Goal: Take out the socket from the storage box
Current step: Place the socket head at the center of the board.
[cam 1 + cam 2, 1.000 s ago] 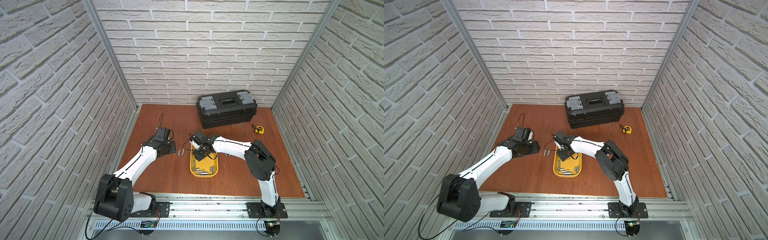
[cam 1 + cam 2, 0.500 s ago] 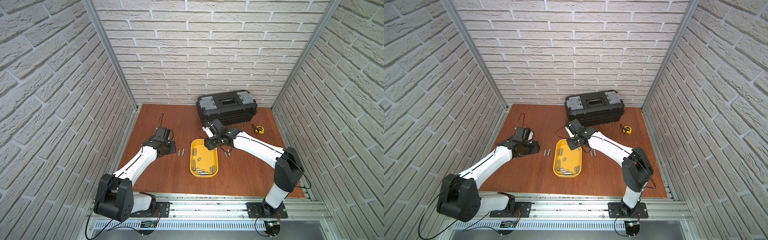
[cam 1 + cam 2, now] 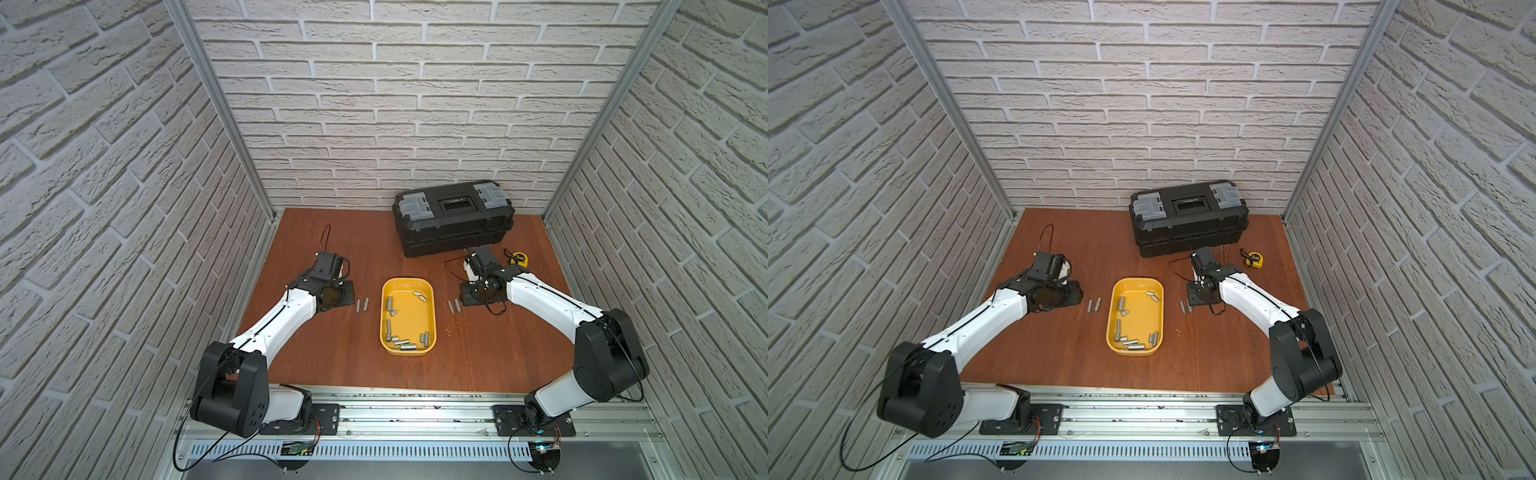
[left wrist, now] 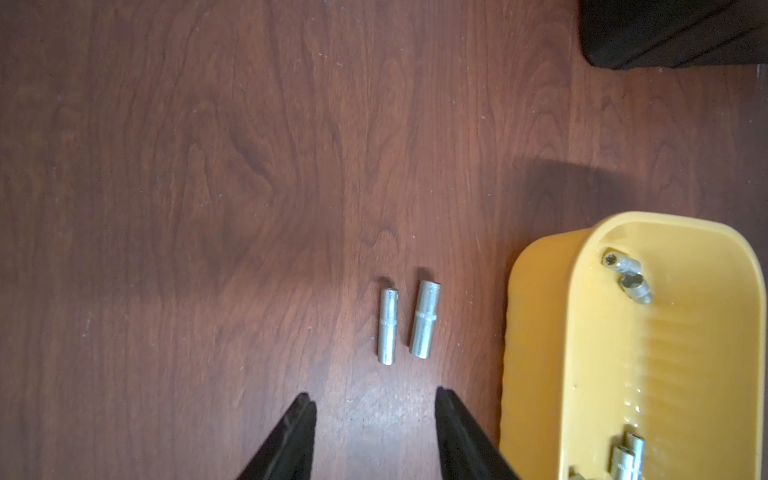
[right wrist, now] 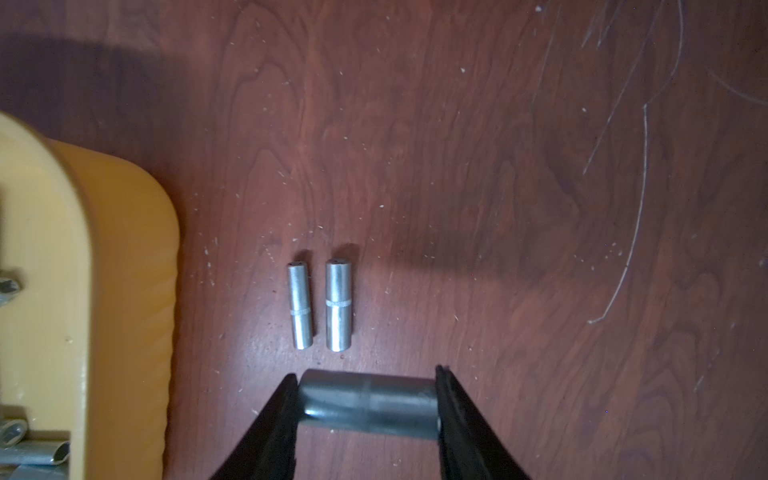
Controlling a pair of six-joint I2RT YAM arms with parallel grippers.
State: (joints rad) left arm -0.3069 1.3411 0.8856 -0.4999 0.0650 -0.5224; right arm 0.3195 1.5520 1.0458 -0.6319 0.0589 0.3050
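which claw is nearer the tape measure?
Right. The right claw, holding a socket, is on the same side of the storage box as the tape measure; the left claw is opposite.

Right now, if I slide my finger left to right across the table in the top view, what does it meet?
Left hand, two loose sockets, yellow storage box, two more sockets, right hand gripping a socket, yellow tape measure.

Storage box point(image 3: 407, 281): 1, yellow. Sockets in box point(image 3: 388, 329): roughly a dozen, piled, exact count unclear. Sockets on table: left pair point(image 4: 424, 319) 2, right pair point(image 5: 338, 305) 2. Held socket point(image 5: 370, 405): 1, in right gripper point(image 5: 368, 374). Black toolbox point(image 3: 453, 224): 1. Tape measure point(image 3: 519, 258): 1.
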